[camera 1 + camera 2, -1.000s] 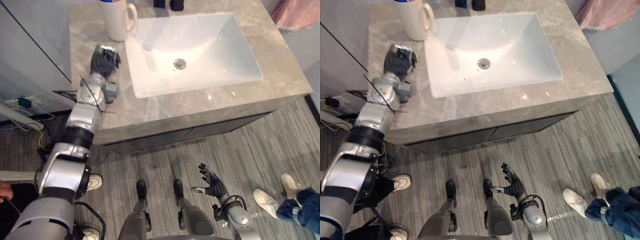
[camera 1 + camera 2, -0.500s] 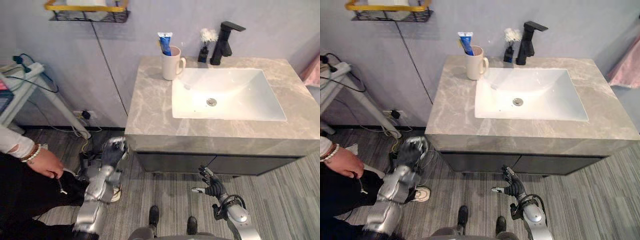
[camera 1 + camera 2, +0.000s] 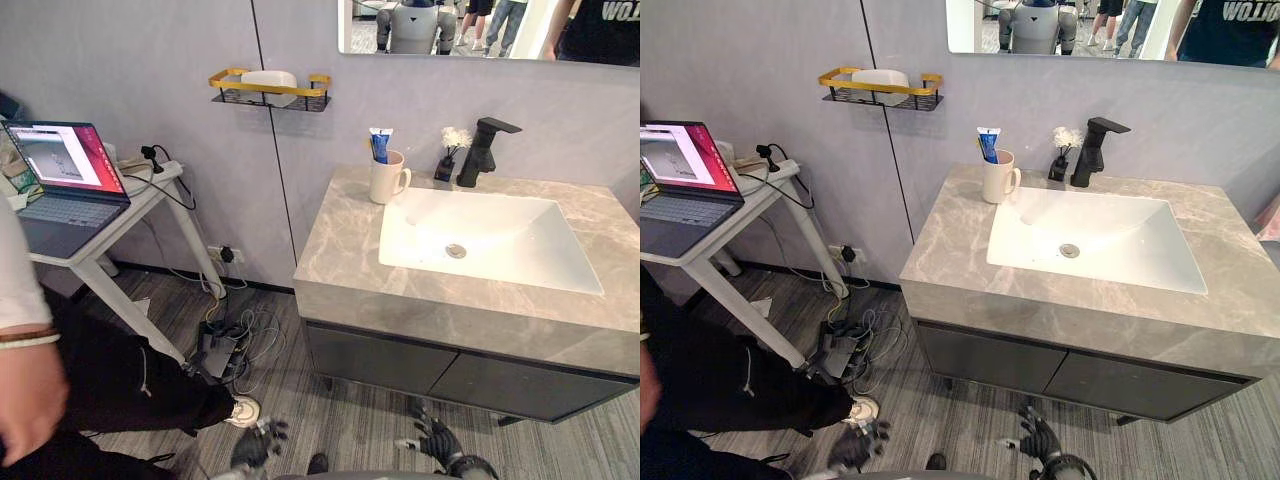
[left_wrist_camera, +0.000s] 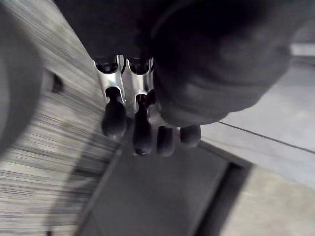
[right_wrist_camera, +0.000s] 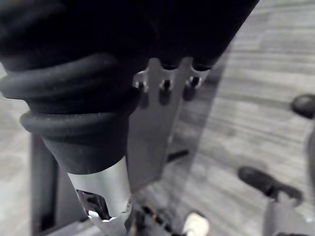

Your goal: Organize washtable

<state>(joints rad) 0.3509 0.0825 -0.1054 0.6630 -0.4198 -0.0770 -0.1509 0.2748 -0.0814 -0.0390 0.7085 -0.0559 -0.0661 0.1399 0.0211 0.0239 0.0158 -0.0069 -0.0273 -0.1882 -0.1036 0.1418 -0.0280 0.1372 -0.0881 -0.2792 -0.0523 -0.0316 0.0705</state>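
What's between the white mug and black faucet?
A small dark bottle of white flowers stands between white mug and black faucet, left eye view.

The left hand [image 4: 206, 73] hung with its dark ribbed cover close to the lens. Its silver fingers [image 4: 114, 113], dark at the tips, lay side by side, partly curled, and held nothing. Past them ran a grey striped plank floor [image 4: 34, 152], then a dark flat panel [image 4: 162, 201], and beside it a pale grey surface [image 4: 275, 123] crossed by a thin dark line.
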